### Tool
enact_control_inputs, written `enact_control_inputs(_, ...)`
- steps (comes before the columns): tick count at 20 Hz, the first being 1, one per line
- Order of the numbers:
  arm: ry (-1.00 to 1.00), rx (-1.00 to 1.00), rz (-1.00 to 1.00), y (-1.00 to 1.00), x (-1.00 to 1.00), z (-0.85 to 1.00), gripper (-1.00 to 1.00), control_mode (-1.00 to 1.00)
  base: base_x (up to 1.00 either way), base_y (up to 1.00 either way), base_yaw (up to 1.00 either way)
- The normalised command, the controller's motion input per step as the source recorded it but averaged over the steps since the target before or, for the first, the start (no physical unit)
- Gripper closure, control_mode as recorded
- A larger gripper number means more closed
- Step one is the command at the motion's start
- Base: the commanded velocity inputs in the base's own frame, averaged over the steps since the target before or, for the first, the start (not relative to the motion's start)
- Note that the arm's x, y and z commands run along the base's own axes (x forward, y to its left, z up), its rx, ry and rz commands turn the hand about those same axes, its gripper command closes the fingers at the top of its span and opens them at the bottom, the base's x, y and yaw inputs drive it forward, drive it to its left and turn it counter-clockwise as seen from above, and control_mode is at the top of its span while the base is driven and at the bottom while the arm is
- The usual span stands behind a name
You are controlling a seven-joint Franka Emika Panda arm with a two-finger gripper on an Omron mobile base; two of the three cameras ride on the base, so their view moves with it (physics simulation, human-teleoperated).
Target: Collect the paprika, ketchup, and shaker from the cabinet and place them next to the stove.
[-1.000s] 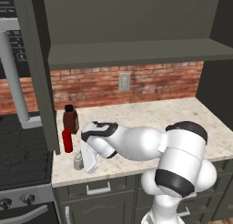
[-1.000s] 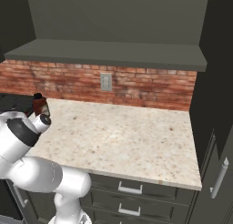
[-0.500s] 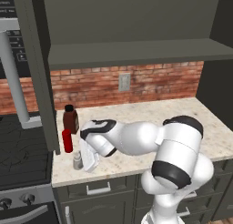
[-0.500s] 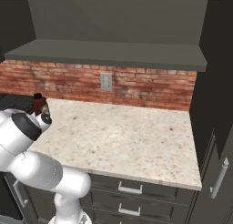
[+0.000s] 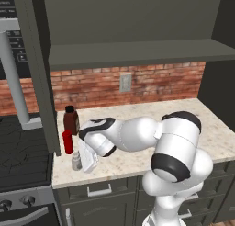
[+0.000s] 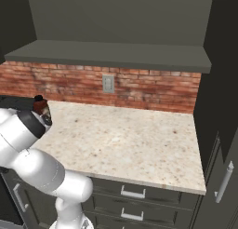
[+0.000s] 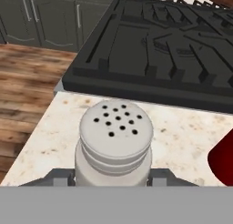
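The small pale shaker (image 7: 114, 136) stands upright on the counter's front left corner, by the black stove (image 7: 173, 50). My gripper (image 7: 111, 180) reaches in at it from the right, and its fingertips (image 7: 61, 176) press against both sides of the shaker's base. From the left base view, the shaker (image 5: 76, 161) sits just left of my gripper (image 5: 81, 161), with the slim red ketchup (image 5: 68, 142) just behind it and the dark paprika (image 5: 70, 121) behind that. A red edge of the ketchup (image 7: 223, 159) shows at the right of the hand view. The paprika (image 6: 42, 107) peeks over my arm. The cabinet shelf (image 5: 137, 53) hangs above.
The speckled counter (image 5: 137, 121) stretches right toward a tall dark cabinet (image 6: 223, 130). The stove (image 5: 23, 151) lies left of the counter edge, with the open cabinet door's handle (image 5: 11, 78) above it. The cabinet's open door (image 5: 39, 69) hangs down at the counter's left end. Drawers (image 6: 135, 193) run below.
My arm's elbow has swung a little to the left. The ketchup and paprika stay where they were on the counter; the shaker has moved a little to the left.
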Motion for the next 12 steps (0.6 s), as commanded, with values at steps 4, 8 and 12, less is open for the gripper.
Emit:
enact_control_inputs(4,0.0,0.0,0.0,0.0,0.0,0.0,-1.0,-1.0,0.0,0.0,0.0)
enact_control_inputs(8,0.0,0.0,0.0,-0.01,0.0,0.0,-1.0,-1.0,0.0,0.0,0.0)
enact_control_inputs(12,0.0,0.0,0.0,-0.19,0.0,0.04,-1.0,-1.0,0.0,0.0,0.0)
